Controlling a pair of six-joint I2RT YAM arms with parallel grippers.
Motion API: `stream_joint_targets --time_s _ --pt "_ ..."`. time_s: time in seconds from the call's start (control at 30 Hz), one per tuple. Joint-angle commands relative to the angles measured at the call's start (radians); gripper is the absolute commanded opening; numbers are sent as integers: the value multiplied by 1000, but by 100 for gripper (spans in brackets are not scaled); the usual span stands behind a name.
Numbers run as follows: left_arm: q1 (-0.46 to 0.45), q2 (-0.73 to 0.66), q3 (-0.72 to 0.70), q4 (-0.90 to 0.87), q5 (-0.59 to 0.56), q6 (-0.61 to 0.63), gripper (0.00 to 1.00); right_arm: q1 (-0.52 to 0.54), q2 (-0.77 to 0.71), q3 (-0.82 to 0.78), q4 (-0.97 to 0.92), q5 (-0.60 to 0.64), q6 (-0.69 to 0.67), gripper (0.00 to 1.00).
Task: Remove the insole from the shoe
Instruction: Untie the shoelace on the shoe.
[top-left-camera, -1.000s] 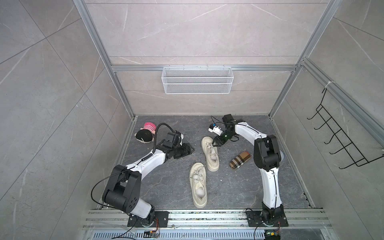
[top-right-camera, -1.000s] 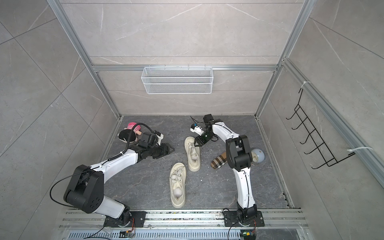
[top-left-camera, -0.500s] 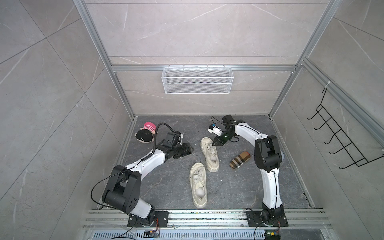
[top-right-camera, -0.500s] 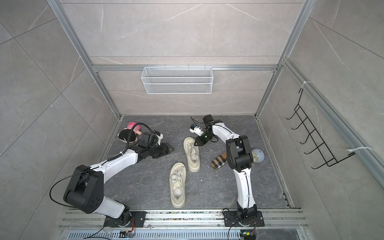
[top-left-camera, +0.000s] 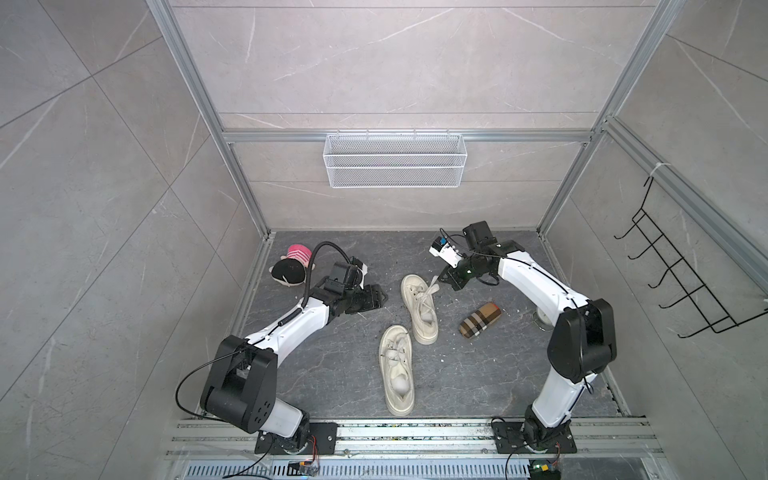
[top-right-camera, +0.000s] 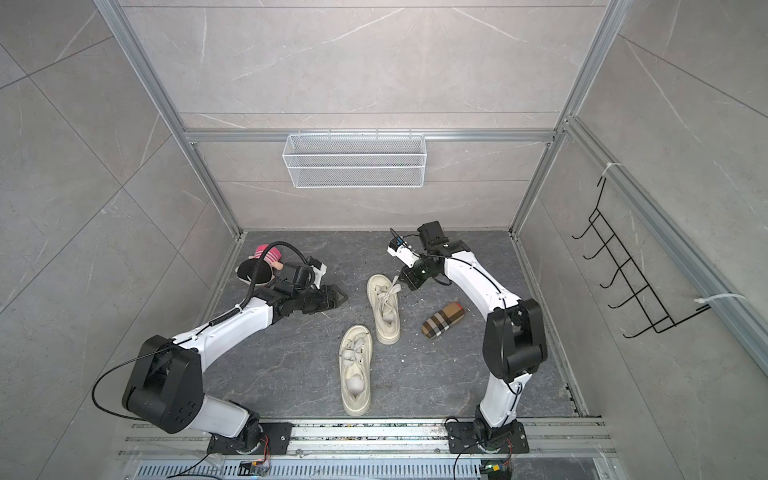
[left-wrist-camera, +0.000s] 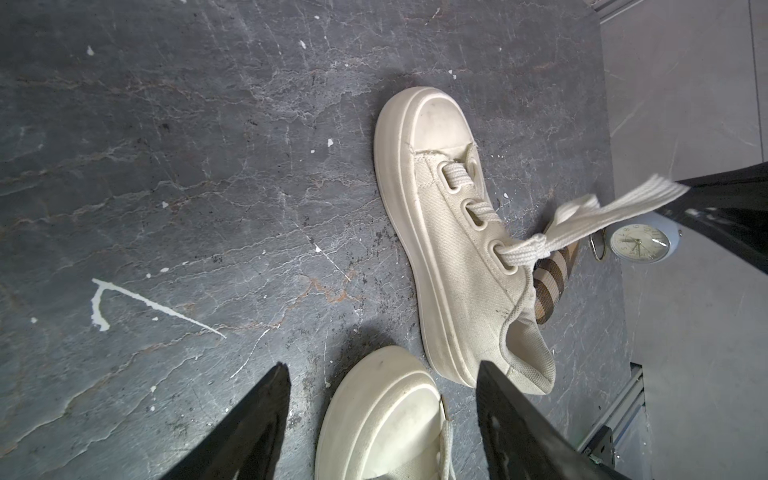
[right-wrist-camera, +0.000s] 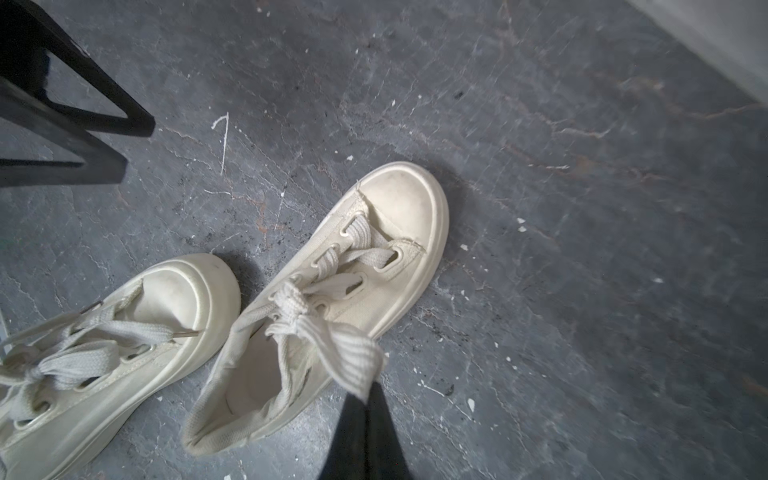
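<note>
Two cream lace-up shoes lie on the dark floor, the far shoe (top-left-camera: 419, 309) (top-right-camera: 384, 309) and the near shoe (top-left-camera: 397, 376). The pale insole (right-wrist-camera: 253, 370) shows inside the far shoe's opening. My right gripper (top-left-camera: 442, 279) (right-wrist-camera: 368, 399) hangs just right of that shoe's toe end, shut on the flat end of its lace (right-wrist-camera: 353, 353) (left-wrist-camera: 615, 205), which stretches up from the knot. My left gripper (top-left-camera: 380, 297) (left-wrist-camera: 382, 365) hangs above the floor left of the far shoe, open, nothing between its fingers; the near shoe's toe shows beyond them.
A plaid case (top-left-camera: 480, 321) lies right of the shoes. A small clock (left-wrist-camera: 640, 243) stands near the right wall, a plush toy (top-left-camera: 291, 266) at the back left. A wire basket (top-left-camera: 395, 166) hangs on the back wall, a black hook rack (top-left-camera: 685, 291) on the right wall.
My right gripper has closed on the far shoe's lace. It has risen, my left arm has stayed almost in place and the shoes have not shifted.
</note>
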Motion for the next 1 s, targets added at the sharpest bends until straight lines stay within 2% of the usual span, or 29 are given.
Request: stream_joint_targets --time_s 0.0,0.47,0.97 --pt "-29 15 55 -8 29 54 73 6 -79 -23 34 7 53 0" --pt "-137 128 150 -2 54 96 73 7 -278 2 163 -96 244 0" --pt "-203 266 260 -1 86 101 72 7 -330 66 243 -30 373 0"
